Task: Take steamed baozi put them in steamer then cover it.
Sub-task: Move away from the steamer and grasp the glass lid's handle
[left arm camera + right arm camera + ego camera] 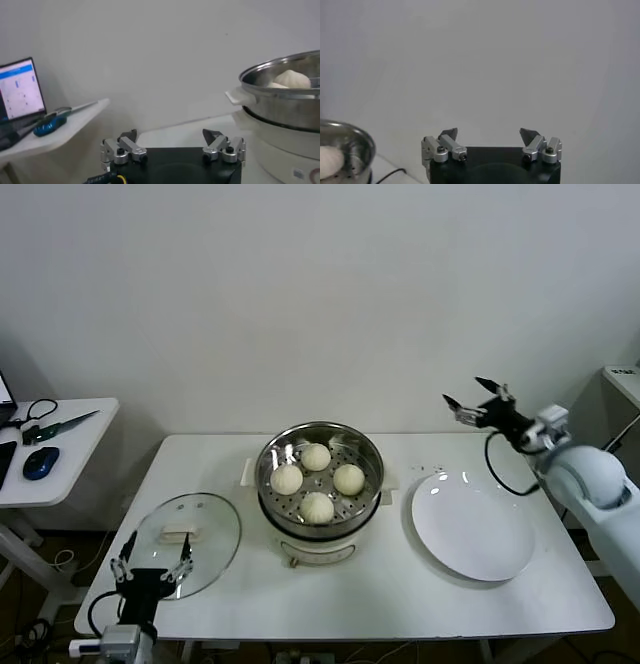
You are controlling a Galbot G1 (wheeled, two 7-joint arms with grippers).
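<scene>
four steamed baozi (317, 481) are sitting inside the steamer (320, 529) at table centre, on its perforated tray, spaced apart in a rough diamond w/ small gaps btwn them. steamer pot is resting on its white base, no lid on it.

glass lid (187, 544) is lying flat on the white table (400, 604), to the robot's left of the steamer, just beside it but not touching. left gripper (152, 565) is hovering at the lid's near edge, fingers (124, 148) spread wide open, holding nothing; can't tell if they're touching the glass. in left wrist view the steamer's rim (280, 67) and a bun or two are showing ahead of the open jaws.

white plate (472, 526) is sitting to the robot's right of the steamer, bare. right gripper (478, 398) is hanging in the air above & behind the plate's far edge, well apart from the steamer, fingers (445, 146) also wide open, gripping nothing.

side table (70, 446) off to the left is carrying a blue mouse (38, 463) and scissors-like tool (60, 427); a laptop screen (20, 91) is showing in left wrist view.
</scene>
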